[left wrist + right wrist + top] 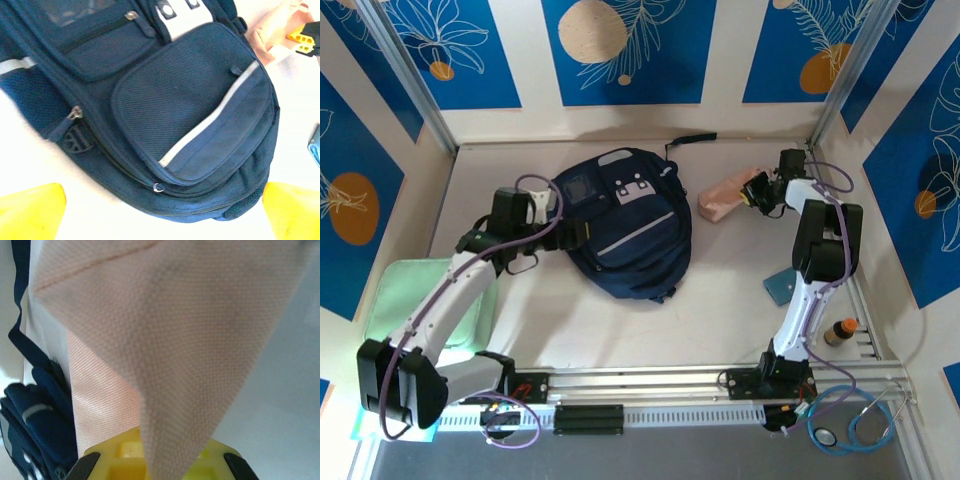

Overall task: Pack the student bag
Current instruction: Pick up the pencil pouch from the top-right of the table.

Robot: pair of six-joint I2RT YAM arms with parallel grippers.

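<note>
The student bag [625, 225], a large dark navy backpack with a white patch and pale stripes, lies flat in the middle of the table. My left gripper [560, 235] is at the bag's left edge, open, with its yellow fingertips [30, 212] spread wide over the bag's lower front pocket [190, 110] and nothing between them. To the right of the bag lies a small pink pouch [725, 200]. My right gripper [757, 192] is shut on the pouch's right end. In the right wrist view the pink fabric [165, 340] runs into the gripper [160, 462], and the bag [30, 440] shows at lower left.
A pale green flat thing [420, 300] lies under the left arm at the table's left edge. A small teal book [782, 287] sits beside the right arm. An orange-capped bottle [840, 332] stands at the near right. The bag's black strap [695, 140] trails toward the back wall.
</note>
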